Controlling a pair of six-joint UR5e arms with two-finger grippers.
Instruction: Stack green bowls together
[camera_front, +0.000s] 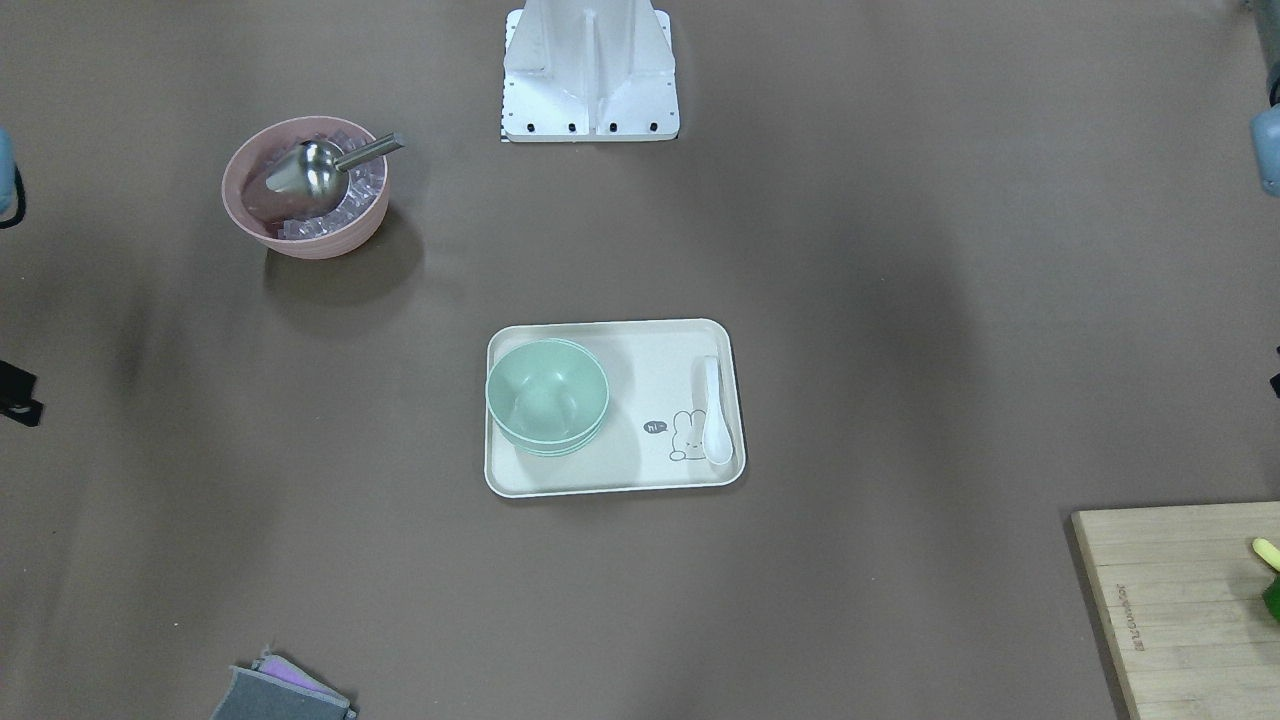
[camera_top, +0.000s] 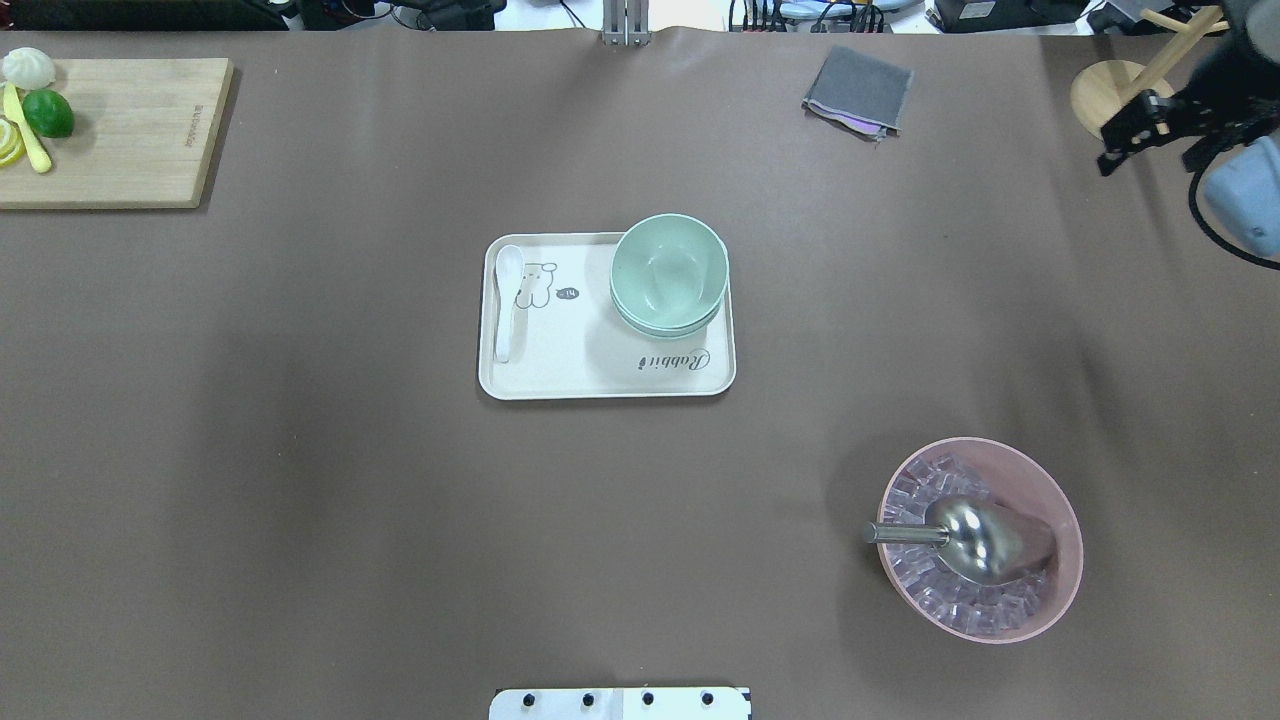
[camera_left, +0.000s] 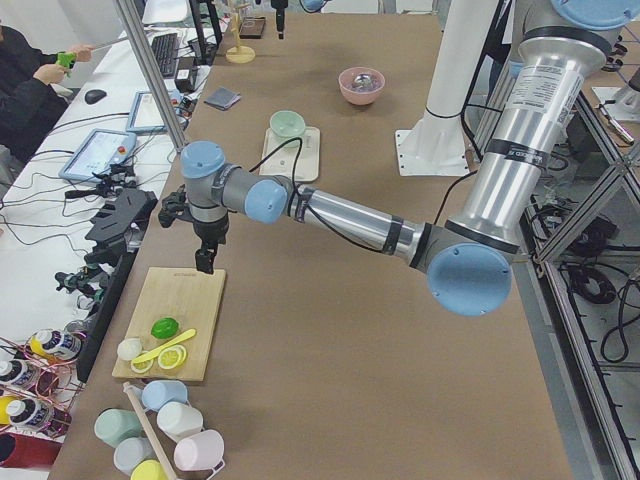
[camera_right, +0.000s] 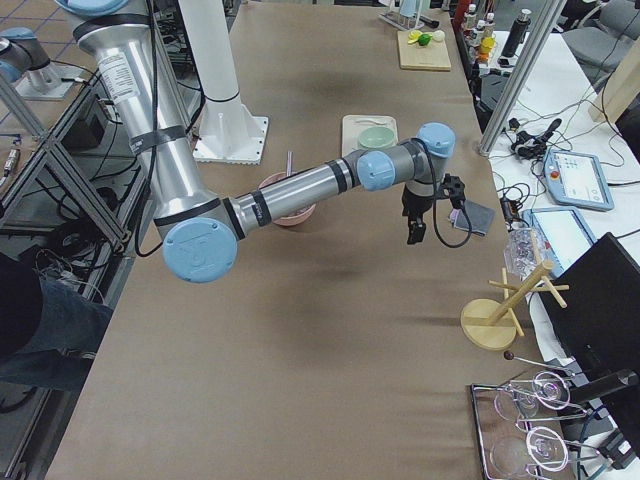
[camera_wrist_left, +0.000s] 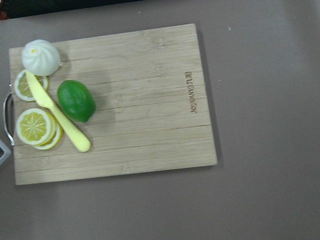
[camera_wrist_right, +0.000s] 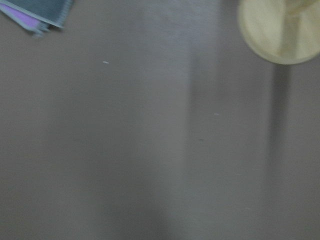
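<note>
The pale mint-green bowls (camera_front: 547, 395) sit nested in one stack on a cream tray (camera_front: 640, 470), upright, at the tray's end away from the spoon. The stack also shows in the overhead view (camera_top: 668, 270). My left gripper (camera_left: 205, 260) hangs above the far edge of the cutting board, far from the tray; I cannot tell whether it is open or shut. My right gripper (camera_top: 1120, 150) hangs near the table's far right corner, well away from the bowls; its jaws are open. Neither wrist view shows any fingers.
A white spoon (camera_front: 714, 410) lies on the tray. A pink bowl (camera_top: 1000, 630) with ice holds a metal scoop (camera_top: 985, 540). A cutting board (camera_top: 130, 130) holds a lime (camera_wrist_left: 76, 100), lemon slices and a knife. There is also a grey cloth (camera_top: 858, 90) and a wooden stand (camera_top: 1110, 95).
</note>
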